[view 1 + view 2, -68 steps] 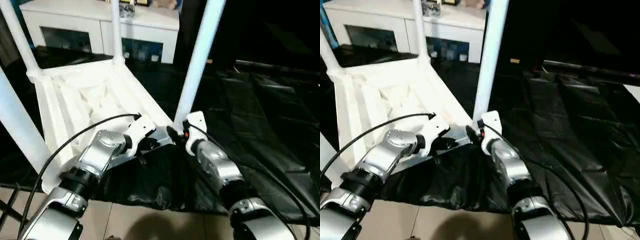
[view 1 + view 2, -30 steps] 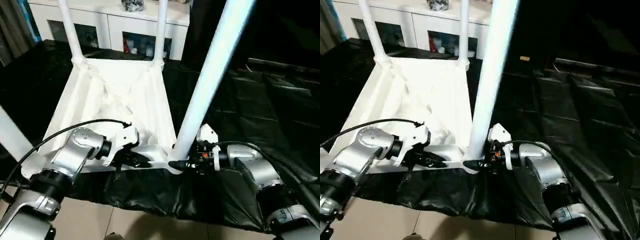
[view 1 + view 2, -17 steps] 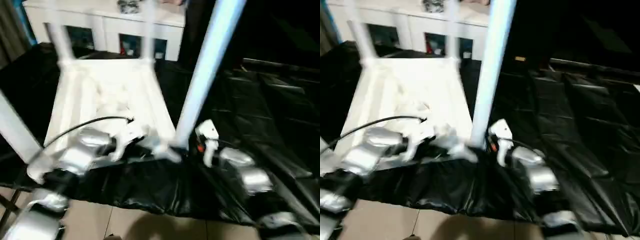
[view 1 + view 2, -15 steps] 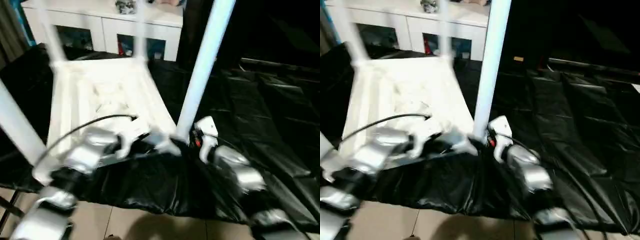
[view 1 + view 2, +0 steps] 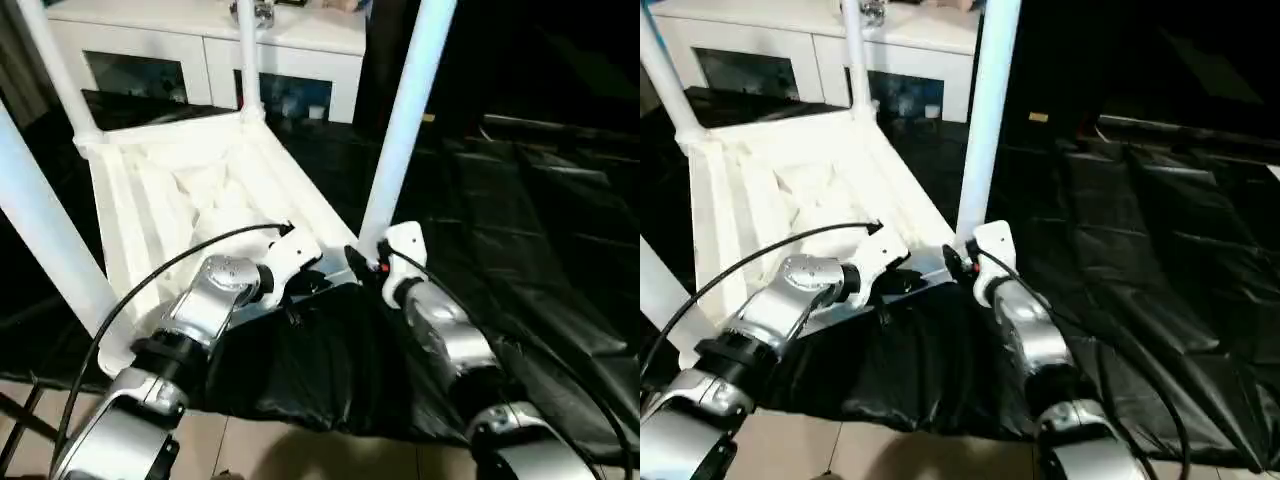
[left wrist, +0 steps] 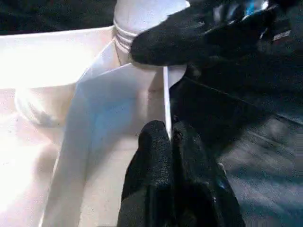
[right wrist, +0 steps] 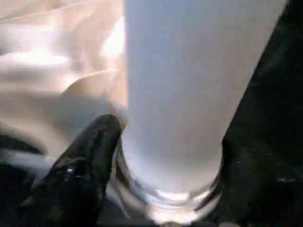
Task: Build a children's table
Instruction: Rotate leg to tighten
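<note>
The children's table lies upside down on a black sheet, its ribbed white top facing up with round legs standing in the corner sockets. My left gripper is shut on the thin rim of the top at the near right corner. Right beside it, my right gripper clasps the base of the near right leg. One black finger lies against the leg's collar. The leg stands between its fingers.
A white cabinet with glass doors stands behind the table. The crinkled black sheet spreads to the right and under my arms. Bare floor tiles lie at the near edge. A near left leg rises beside my left arm.
The table has swung, so it now sits at an angle. My right forearm reaches the leg from nearer me instead of from the right. Both grippers stay at the same corner.
</note>
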You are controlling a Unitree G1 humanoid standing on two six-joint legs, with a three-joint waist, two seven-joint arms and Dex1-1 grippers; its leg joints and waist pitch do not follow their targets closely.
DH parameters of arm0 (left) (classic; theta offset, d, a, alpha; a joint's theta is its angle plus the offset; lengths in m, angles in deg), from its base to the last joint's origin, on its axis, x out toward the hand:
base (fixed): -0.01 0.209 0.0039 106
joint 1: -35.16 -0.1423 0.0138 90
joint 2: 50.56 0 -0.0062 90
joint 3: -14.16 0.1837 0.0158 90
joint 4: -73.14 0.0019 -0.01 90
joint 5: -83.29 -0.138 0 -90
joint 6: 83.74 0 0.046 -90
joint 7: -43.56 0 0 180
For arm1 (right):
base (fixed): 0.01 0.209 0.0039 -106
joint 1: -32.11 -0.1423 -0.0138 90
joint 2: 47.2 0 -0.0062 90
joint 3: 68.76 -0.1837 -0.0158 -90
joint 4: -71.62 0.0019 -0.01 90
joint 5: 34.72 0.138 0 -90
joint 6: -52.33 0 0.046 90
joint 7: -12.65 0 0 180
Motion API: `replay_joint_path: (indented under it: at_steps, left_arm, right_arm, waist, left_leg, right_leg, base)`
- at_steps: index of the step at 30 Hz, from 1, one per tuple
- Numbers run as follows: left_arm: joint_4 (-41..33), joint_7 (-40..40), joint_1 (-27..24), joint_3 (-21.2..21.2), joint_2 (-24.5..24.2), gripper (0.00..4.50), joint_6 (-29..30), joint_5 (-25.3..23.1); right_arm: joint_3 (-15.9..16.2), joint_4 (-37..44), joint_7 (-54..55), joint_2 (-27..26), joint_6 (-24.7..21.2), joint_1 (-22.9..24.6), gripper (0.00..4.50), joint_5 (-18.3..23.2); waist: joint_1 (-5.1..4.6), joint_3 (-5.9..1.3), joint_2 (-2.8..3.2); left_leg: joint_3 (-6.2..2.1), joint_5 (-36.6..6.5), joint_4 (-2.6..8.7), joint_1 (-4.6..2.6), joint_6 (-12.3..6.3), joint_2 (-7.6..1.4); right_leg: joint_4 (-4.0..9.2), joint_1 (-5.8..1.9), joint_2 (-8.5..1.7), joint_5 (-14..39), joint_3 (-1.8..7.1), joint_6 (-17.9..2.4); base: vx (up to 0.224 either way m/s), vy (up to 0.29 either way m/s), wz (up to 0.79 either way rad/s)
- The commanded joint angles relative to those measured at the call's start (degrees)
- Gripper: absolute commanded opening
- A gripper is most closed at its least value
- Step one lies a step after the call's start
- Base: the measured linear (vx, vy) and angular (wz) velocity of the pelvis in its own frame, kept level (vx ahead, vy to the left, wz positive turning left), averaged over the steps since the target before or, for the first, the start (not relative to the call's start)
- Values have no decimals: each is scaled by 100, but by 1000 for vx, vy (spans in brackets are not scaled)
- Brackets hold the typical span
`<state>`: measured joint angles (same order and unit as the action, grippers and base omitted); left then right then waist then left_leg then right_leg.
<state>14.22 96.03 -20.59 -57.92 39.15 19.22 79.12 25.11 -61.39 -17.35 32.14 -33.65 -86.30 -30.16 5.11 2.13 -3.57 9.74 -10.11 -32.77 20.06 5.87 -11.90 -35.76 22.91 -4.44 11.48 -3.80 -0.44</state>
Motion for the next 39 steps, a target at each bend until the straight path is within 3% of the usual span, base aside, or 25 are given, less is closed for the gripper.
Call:
replay_joint_path:
  at_steps: [1,4,9,18,25,39]
  left_arm:
    - [-7,399,-183,171,51,0,-376,250]
    - [-31,635,-209,150,-74,0,-538,300]
    - [-57,1175,-204,65,-398,0,-720,405]
    - [-13,1647,-184,1,-719,0,-928,408]
    - [-10,1789,-233,17,-822,0,-1009,417]
    - [75,1584,-230,-15,-742,0,-961,312]
  right_arm:
    - [261,211,-715,126,17,63,375,90]
    - [347,364,-1220,382,-48,114,381,166]
    - [481,746,-2468,966,-210,165,381,402]
    - [464,838,-3445,1351,-349,46,301,618]
    - [560,915,-3694,1395,-370,112,263,606]
    - [569,1063,-3602,1202,-555,332,261,639]
  waist:
    - [-7,-269,-23]
    - [-2,-272,-38]
    - [1,-267,-50]
    - [-1,-276,-61]
    - [10,-268,-77]
    - [17,-268,-99]
  left_leg:
    - [7,-1303,380,36,-228,-120]
    - [24,-1107,367,34,-290,-117]
    - [25,-1134,357,42,-380,-123]
    - [31,-987,342,16,-388,-136]
    - [33,-990,340,15,-375,-138]
    - [31,-923,338,17,-352,-138]
  right_leg:
    - [514,-245,-349,1500,276,-760]
    - [495,-259,-351,1312,280,-873]
    - [486,-276,-337,1259,269,-933]
    - [441,-276,-338,954,269,-1146]
    - [445,-277,-349,1032,268,-1133]
    - [433,-280,-352,1031,269,-1106]
  base:
    - [0,0,0]
    - [0,0,0]
    - [0,0,0]
    - [0,0,0]
    - [0,0,0]
    - [0,0,0]
